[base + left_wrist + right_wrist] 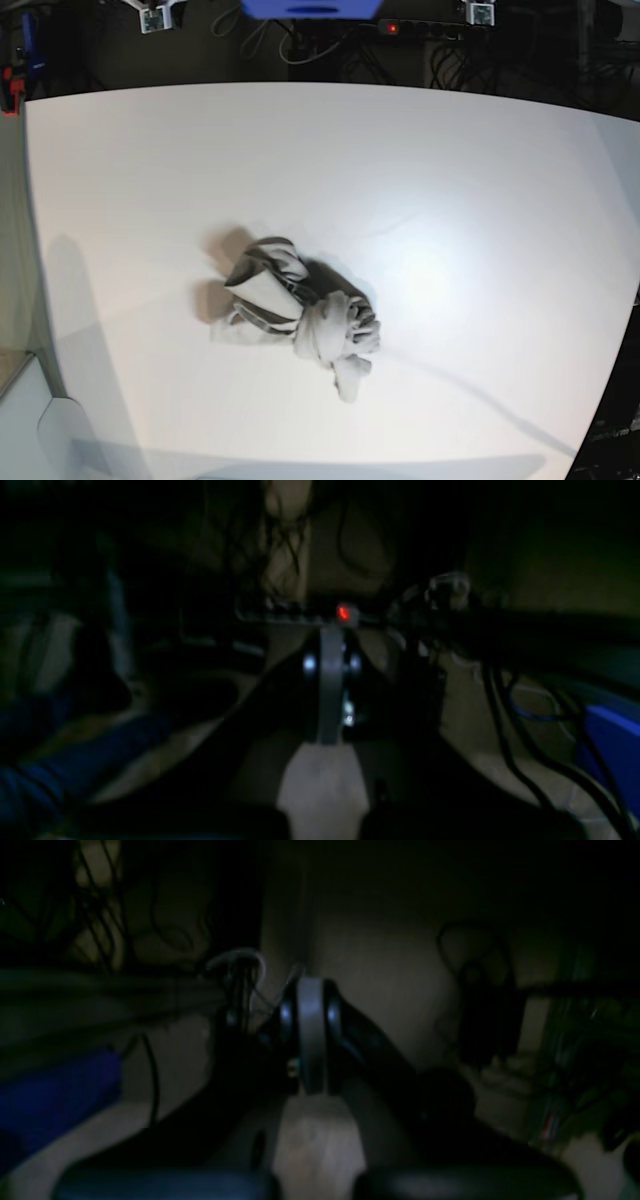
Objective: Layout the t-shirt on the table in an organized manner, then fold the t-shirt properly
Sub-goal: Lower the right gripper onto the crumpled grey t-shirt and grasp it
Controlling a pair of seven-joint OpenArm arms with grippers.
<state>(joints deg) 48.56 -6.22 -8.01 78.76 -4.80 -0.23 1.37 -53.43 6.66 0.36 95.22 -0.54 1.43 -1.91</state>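
T-shirt point(295, 308) lies bunched in a tight, twisted heap a little left of the middle of the table point(450, 200), one end rolled into a knot-like lump, nothing touching it. The white tabletop around it is smooth, with soft shadows. Only a small bit of each arm shows at the top edge of the base view. Each wrist view looks along its own gripper into a dim space off the table: the left gripper point(330, 680) and the right gripper point(310, 1035) both have their jaws pressed together on nothing, grey pads meeting in one strip. Behind the left gripper a power strip point(300, 614) with a red light shows among dark cables; the base view shows the same strip point(420, 28) past the table's far edge, beside a blue box point(310, 8).
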